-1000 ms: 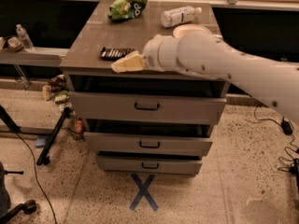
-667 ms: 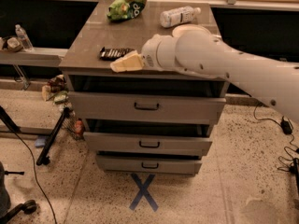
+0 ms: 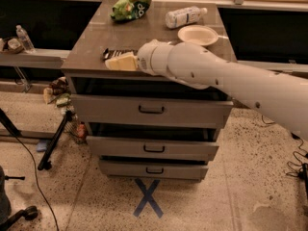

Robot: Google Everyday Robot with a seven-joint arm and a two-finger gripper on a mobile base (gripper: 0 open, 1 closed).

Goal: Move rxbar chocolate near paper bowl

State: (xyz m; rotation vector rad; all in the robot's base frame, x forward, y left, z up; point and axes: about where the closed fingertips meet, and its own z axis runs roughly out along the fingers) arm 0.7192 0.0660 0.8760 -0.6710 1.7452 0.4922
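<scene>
The rxbar chocolate point(image 3: 112, 54) lies flat near the front left edge of the cabinet top, black wrapper, its right part hidden behind my gripper. My gripper point(image 3: 119, 61) is at the bar's near side, low over the front edge, pointing left. The paper bowl point(image 3: 197, 34), white and shallow, sits at the right of the cabinet top, well apart from the bar. My white arm point(image 3: 226, 78) reaches in from the right across the front of the cabinet.
A clear bottle with a white label point(image 3: 185, 17) lies behind the bowl. A green snack bag point(image 3: 131, 6) is at the back. The grey drawer cabinet point(image 3: 151, 110) has three drawers slightly open. A shelf with a small bottle point(image 3: 24, 37) is to the left.
My arm has dropped lower and the gripper has shifted slightly left towards the bar. The paper bowl, hidden behind the arm before, now shows.
</scene>
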